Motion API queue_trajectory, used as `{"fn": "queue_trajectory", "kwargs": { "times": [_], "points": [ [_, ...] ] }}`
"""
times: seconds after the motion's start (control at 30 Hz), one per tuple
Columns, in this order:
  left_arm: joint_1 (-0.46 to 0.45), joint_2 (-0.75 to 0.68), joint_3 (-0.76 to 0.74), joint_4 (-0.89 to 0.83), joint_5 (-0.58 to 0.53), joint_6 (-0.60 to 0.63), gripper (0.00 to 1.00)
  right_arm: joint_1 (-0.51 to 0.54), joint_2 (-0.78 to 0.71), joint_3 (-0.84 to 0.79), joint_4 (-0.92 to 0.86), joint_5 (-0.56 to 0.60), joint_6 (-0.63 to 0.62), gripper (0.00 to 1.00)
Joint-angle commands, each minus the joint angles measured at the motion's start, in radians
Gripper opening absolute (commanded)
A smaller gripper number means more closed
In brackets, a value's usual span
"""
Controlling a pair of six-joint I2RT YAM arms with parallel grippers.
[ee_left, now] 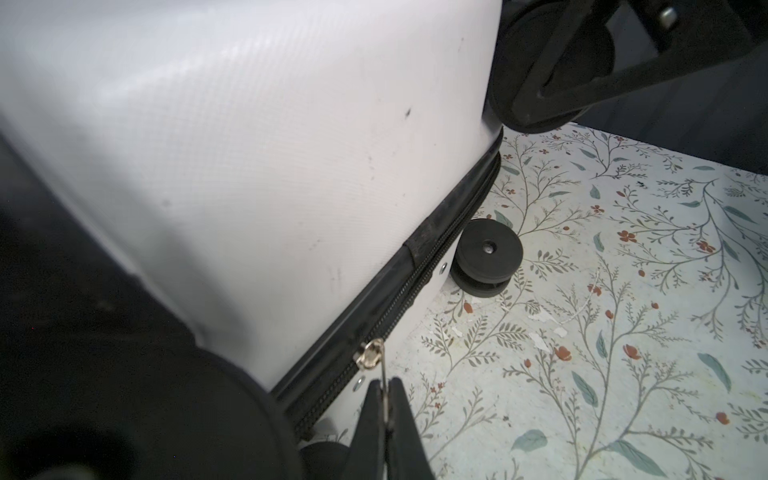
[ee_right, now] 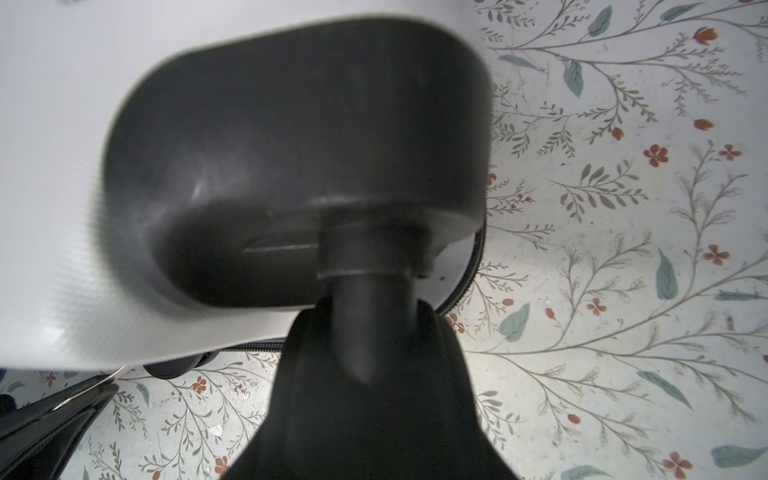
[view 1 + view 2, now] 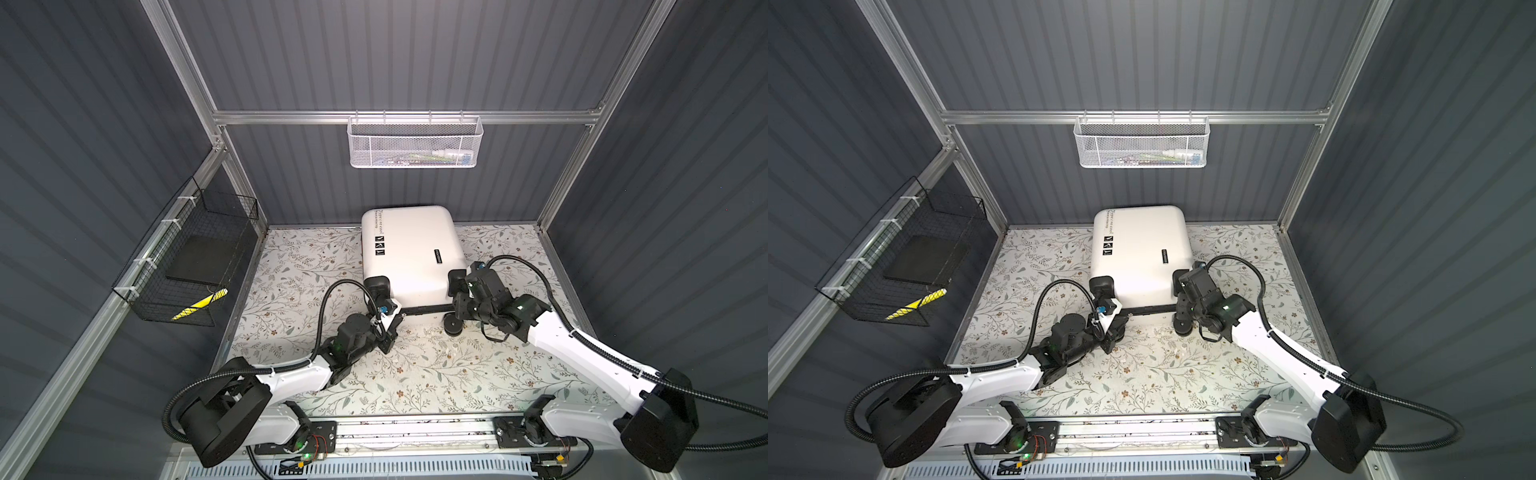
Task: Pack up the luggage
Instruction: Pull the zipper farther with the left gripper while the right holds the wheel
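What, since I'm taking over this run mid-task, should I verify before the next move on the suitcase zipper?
1. Left gripper grip: ok, shut on the zipper pull tab.
2. Right gripper bracing: ok, shut on a spinner wheel at the suitcase corner.
3. Suitcase seating: ok, lying flat on the floral table, shell closed.
4. Zipper state on either side of the slider: cannot tell.
5. Lower spinner wheel: ok, beside the zipper track, apart from the left gripper.
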Motion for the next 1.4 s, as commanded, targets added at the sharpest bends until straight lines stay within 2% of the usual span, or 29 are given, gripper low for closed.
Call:
{"fn": "queue_trajectory", "kwargs": {
  "times": [0.0, 0.33, 0.63, 1.07, 1.37],
  "points": [
    [-0.065, 0.023, 0.081, 0.108, 0.133, 0.031, 0.0, 0.017, -0.002, 0.008, 0.101, -0.082, 0.019, 0.0],
    [-0.13, 0.16, 0.198, 0.107, 0.117, 0.049, 0.0, 0.018, -0.019, 0.052, 0.087, -0.071, -0.01, 0.0],
    [-0.186, 0.268, 0.281, 0.116, 0.08, 0.053, 0.0, 0.017, -0.019, -0.035, 0.169, -0.115, 0.04, 0.0],
    [-0.254, 0.27, 0.095, 0.283, -0.077, 0.061, 0.0, 0.016, -0.034, -0.057, 0.162, -0.123, 0.073, 0.0],
    [-0.281, 0.288, 0.103, 0.29, -0.094, 0.071, 0.0, 0.02, -0.027, -0.044, 0.17, -0.153, 0.098, 0.0]
  ]
}}
